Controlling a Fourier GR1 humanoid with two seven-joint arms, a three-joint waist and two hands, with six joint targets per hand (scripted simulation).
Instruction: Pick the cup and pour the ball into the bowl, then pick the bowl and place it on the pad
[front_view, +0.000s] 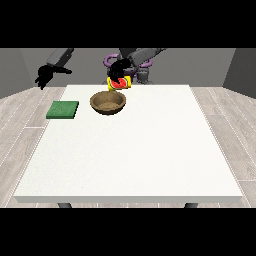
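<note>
Yellow cup (121, 83) with a red watermelon slice printed on its outside, tipped on its side above the far rim of the bowl (107, 103), mouth turned to the left and a little down. Black hand (117, 70) in the middle of the view, the one on the arm coming from the view's right, curled round the cup from above. Ball: cannot make it out, neither in the cup nor in the bowl.

Bowl brown, wood-like, upright on the white counter (145, 145), far part, a little left of centre. Green pad (63, 109) flat on the counter near its left edge, beside the bowl but apart from it.

Hand at the view's left (45, 75) raised off the counter, beyond its far left corner, fingers hanging relaxed, holding nothing. Well apart from the pad below it.
</note>
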